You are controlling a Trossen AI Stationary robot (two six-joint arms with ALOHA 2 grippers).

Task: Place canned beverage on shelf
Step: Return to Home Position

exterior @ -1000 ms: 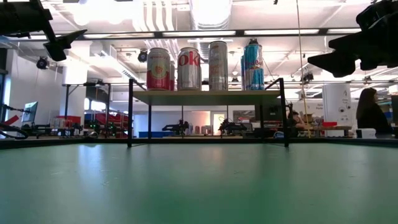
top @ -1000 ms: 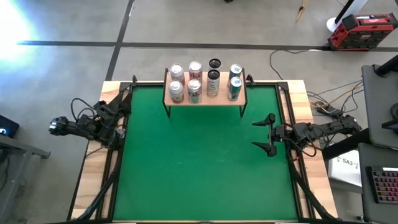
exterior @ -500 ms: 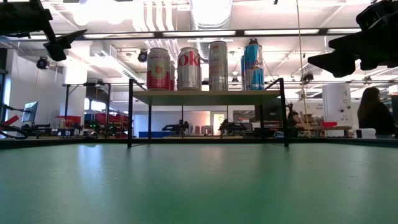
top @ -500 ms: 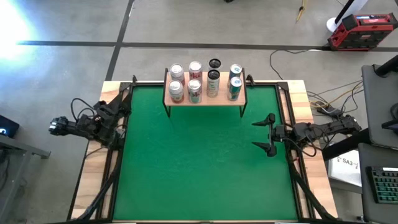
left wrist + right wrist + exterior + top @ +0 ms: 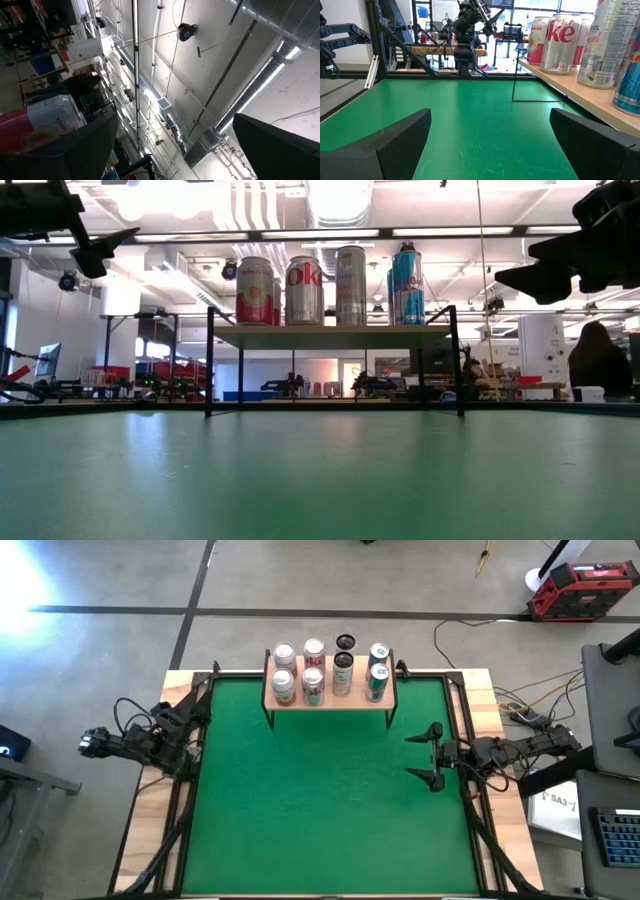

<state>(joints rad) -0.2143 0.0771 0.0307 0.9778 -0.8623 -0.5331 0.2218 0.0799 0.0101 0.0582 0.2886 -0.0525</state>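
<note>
From above, the shelf is seen at 12 o'clock of the mat, with eight cans on it. The right gripper is held at 3 o'clock and the left arm at 9.

At table height, the cans are shown upright on the shelf.

By both wrist views, the left gripper and the right gripper are spread wide, nothing held.

Your table, green mat across it, shelf at its far edge, eight cans in two rows.
</note>
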